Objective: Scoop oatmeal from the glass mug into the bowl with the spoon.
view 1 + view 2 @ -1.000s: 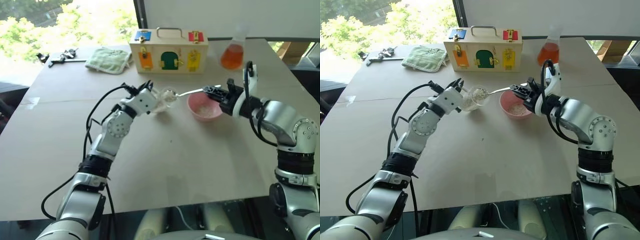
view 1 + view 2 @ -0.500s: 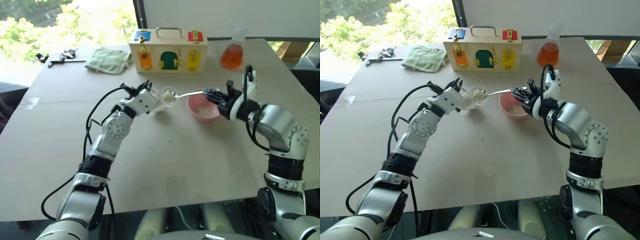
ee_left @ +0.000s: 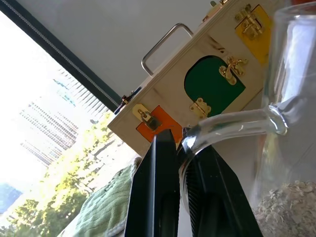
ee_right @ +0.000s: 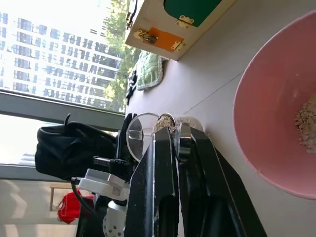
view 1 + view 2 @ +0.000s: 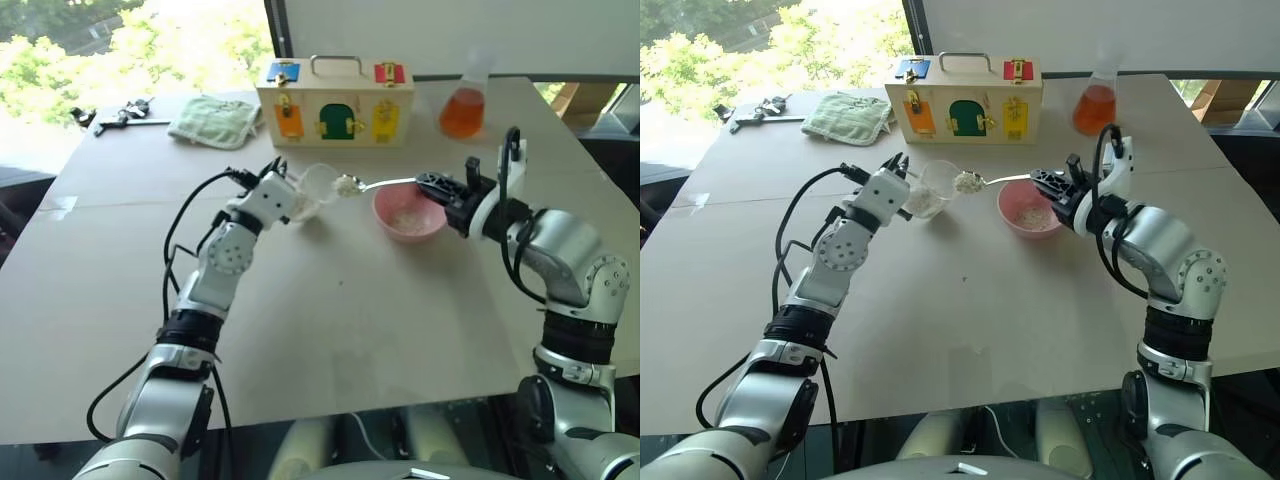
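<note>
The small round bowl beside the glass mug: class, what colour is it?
Pink. The small round bowl shows best in the right eye view.

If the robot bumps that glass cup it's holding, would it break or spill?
Probably breakable: the glass mug looks thin and clear, so a knock against the table could crack it. It might spill too, since it is tilted with oatmeal inside. It seems light: the left gripper holds it by the handle alone.

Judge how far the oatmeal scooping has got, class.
Done: some oatmeal already lies in the pink bowl. In hand: the right pincer holds the spoon, heaped, between the glass mug and the bowl; the left pincer grips the mug's handle. Left: tip this spoonful in; more oatmeal remains in the mug.
</note>
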Controlling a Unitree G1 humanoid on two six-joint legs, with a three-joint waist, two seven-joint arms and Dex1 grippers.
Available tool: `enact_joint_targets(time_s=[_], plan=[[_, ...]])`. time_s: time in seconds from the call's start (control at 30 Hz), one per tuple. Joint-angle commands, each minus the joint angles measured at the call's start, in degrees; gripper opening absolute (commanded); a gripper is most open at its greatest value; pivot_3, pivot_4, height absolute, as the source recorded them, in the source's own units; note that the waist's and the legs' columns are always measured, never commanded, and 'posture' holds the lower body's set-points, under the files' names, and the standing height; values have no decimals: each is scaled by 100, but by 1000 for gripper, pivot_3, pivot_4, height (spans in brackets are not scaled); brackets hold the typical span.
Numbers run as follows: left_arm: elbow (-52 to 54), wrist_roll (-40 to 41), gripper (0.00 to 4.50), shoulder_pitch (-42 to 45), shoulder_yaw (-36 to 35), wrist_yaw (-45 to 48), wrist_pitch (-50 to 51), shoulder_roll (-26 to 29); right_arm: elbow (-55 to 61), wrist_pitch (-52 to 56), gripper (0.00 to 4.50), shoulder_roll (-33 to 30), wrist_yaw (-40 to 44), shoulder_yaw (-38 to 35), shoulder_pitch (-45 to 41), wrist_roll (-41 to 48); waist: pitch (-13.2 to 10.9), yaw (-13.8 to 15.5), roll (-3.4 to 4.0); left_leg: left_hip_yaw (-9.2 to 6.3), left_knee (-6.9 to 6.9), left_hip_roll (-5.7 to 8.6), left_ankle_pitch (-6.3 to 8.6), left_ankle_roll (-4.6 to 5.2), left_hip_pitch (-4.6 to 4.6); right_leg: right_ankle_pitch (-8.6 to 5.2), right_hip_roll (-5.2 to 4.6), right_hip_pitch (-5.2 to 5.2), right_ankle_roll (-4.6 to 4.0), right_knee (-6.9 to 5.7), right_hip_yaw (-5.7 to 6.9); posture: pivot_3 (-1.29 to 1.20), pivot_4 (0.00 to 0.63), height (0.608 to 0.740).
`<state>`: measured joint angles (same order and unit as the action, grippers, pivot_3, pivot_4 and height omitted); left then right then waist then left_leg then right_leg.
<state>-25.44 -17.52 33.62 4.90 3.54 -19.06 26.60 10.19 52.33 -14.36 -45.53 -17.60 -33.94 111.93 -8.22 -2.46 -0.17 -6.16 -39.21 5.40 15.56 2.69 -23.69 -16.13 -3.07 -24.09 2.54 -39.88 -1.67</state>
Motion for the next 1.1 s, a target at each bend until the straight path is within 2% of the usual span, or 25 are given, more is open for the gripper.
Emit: enact_joint_targets(time_s=[0.03, 0.2, 0.47, 0.6, 0.73, 0.8, 0.87, 1.1], plan=[[-32, 141, 45, 87, -171, -28, -30, -1, 223, -80, 0, -41, 76, -180, -60, 107, 0, 1, 0, 0, 0, 0, 0, 0, 0, 0, 0, 0, 0, 0, 0, 0, 150, 740], [-178, 316, 45, 165, -223, 8, -30, -62, 169, -72, 0, -267, 147, -398, -5, 107, 0, 8, 0, 0, 0, 0, 0, 0, -1, 0, -1, 0, 0, 1, 0, 0, 150, 740], [-423, 384, 45, 291, -242, 29, -84, -19, -38, -53, 0, -974, 367, -866, 312, 107, 0, 17, -1, 0, 0, 0, 0, 1, -1, 0, -1, 1, 0, 1, 0, 0, 150, 740], [-459, 379, 45, 309, -245, 37, -100, -18, -84, -76, 0, -1234, 456, -830, 535, 107, 0, 1, -1, 9, 1, -3, 0, 1, 0, 0, 0, 0, 0, -2, -10, 0, 150, 740], [-457, 369, 45, 319, -244, 45, -89, -32, -54, 19, 0, -1619, 787, -396, 720, -121, 0, 11, -1, 12, 1, -3, 1, 2, 0, 0, 0, 1, 0, 0, -10, 0, 150, 740], [-445, 364, 45, 318, -243, 44, -86, -38, -13, 44, 0, -1719, 1024, -173, 717, -449, 0, 6, -1, 14, 1, -3, 1, 2, 0, 0, 0, 1, 0, 0, -12, 0, 150, 740], [-415, 359, 45, 310, -248, 44, -74, -36, 93, 210, 0, -2003, 1560, 107, 709, -1168, 0, 15, -1, 15, 1, -5, 1, 2, 1, 0, 1, 1, 0, -2, -12, 0, 150, 740], [-260, 353, 45, 194, -273, 47, -29, -16, 544, -124, 0, -2927, 3912, 878, 717, -3844, 0, 38, -1, 15, -1, -3, 1, 4, -1, 0, 0, 0, 1, 2, -9, 0, 150, 740]])
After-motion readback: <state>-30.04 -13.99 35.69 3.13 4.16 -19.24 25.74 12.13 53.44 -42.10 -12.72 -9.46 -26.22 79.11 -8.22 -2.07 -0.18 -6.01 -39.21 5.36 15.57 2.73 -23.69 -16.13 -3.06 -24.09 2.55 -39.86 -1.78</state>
